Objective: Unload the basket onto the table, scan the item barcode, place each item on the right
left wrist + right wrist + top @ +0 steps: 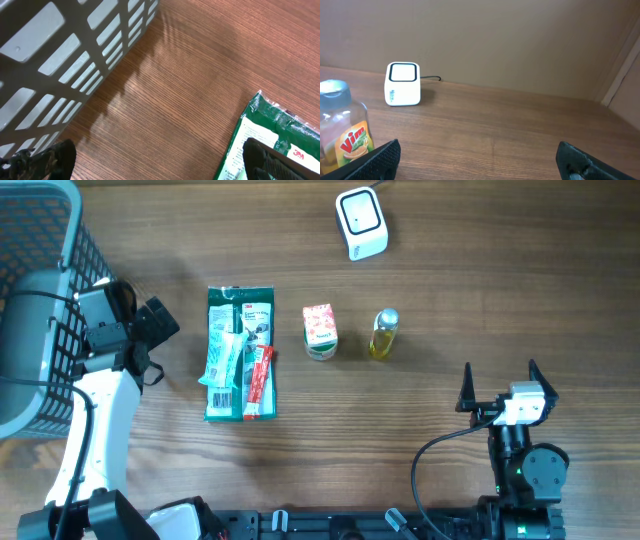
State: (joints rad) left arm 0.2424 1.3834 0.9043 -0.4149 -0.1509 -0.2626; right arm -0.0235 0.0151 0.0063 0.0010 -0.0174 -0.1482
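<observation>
Left gripper (165,345) and right gripper (500,375) gape empty. The small clear bottle of yellow liquid (383,333) stands ahead-left of the right fingers (466,388), and a clumsy nudge could topple it.

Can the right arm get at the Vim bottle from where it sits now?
Probably yes: the right end effector is open, and nothing stands between it and the upright Vim bottle.

Laid in a row on the wooden table (500,280): green packet (240,353), small carton (320,331), yellow bottle (384,333), seemingly silver-capped. White scanner (361,223) beyond them, well apart. Grey basket (85,250) at the left edge.
</observation>
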